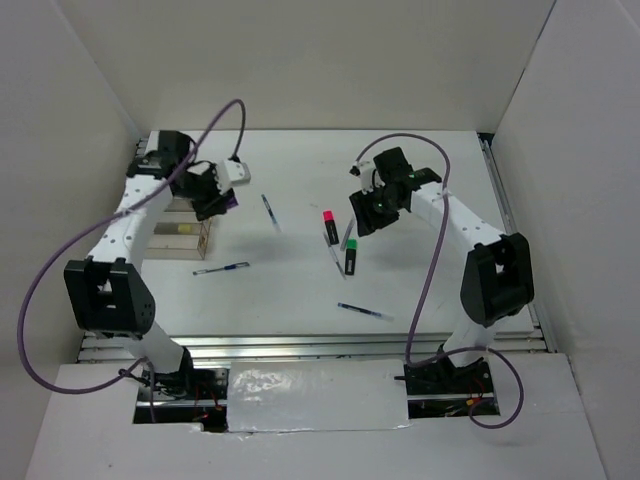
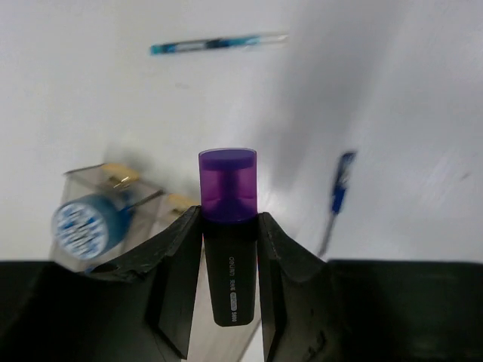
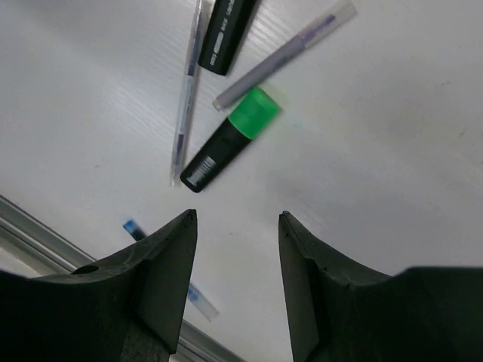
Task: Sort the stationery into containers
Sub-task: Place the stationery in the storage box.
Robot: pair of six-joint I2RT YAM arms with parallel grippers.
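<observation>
My left gripper (image 2: 229, 215) is shut on a black highlighter with a purple cap (image 2: 227, 181), cap pointing away, held above the table beside the clear container (image 2: 113, 181). A round blue-white tub (image 2: 81, 226) sits in one compartment. In the top view the left gripper (image 1: 216, 200) hangs at the container's (image 1: 205, 240) far right corner. My right gripper (image 3: 238, 219) is open and empty above the table, just short of a green-capped highlighter (image 3: 230, 139). A pink-capped highlighter (image 1: 329, 228) and a thin pen (image 3: 186, 98) lie beside it.
More pens lie loose: one right of the left gripper (image 1: 270, 212), one in front of the container (image 1: 221, 268), one near the front rail (image 1: 364, 312). A clear pen (image 3: 283, 54) lies across the green cap's far side. White walls enclose the table on three sides.
</observation>
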